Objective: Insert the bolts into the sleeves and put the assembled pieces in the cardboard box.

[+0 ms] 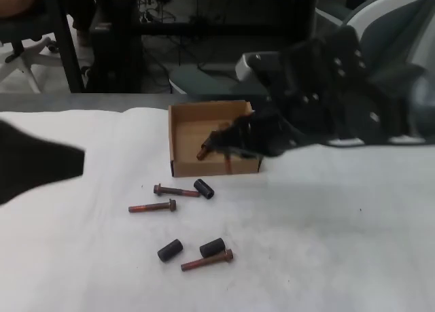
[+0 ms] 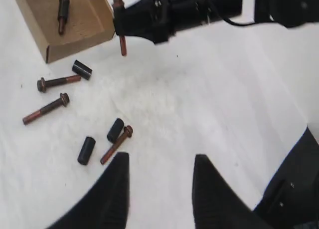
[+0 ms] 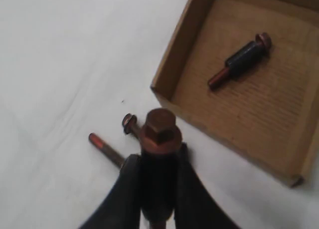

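Observation:
My right gripper (image 3: 157, 161) is shut on an assembled piece (image 3: 159, 131), a copper bolt in a black sleeve, held upright just outside the cardboard box (image 3: 172, 72) near its front wall. From the left wrist view the same piece (image 2: 119, 27) hangs by the box's (image 2: 75, 39) corner. Inside the box lies another assembled piece (image 3: 240, 59). Three loose bolts (image 1: 175, 190) (image 1: 152, 206) (image 1: 207, 260) and three black sleeves (image 1: 204, 188) (image 1: 170, 249) (image 1: 212, 247) lie on the white cloth in front of the box (image 1: 180, 139). My left gripper (image 2: 159, 161) is open above the cloth, off to the left of the loose parts.
The left arm (image 1: 34, 162) shows as a dark shape at the left edge of the bench. The right arm (image 1: 326, 101) crosses from the right over the box's right side. Chairs and table legs stand beyond the bench's far edge.

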